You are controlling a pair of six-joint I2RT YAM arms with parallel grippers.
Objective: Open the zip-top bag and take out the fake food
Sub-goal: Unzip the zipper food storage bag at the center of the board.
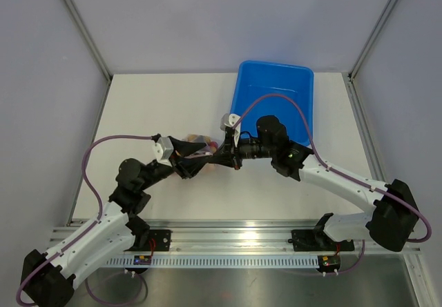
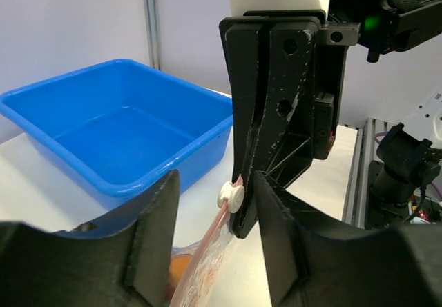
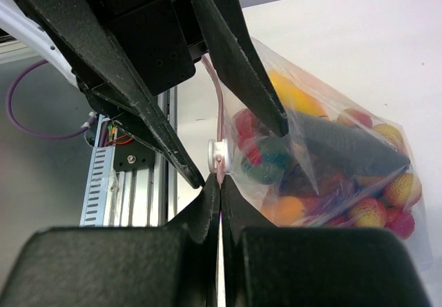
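Pinching the bag by its pink zipper edge beside the white slider, the right gripper is clamped tight. The left gripper stands half-wide astride that slider, not gripping. Bag and toy food hang over mid-table, 8 o'clock from the tub.

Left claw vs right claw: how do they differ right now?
Right claw is shut, pinching the pink zipper edge of the clear crinkly plastic zip-top bag; left claw stands open. Right claw grips beside the small white zipper slider; left claw straddles it without gripping. Both are black and meet at that edge.
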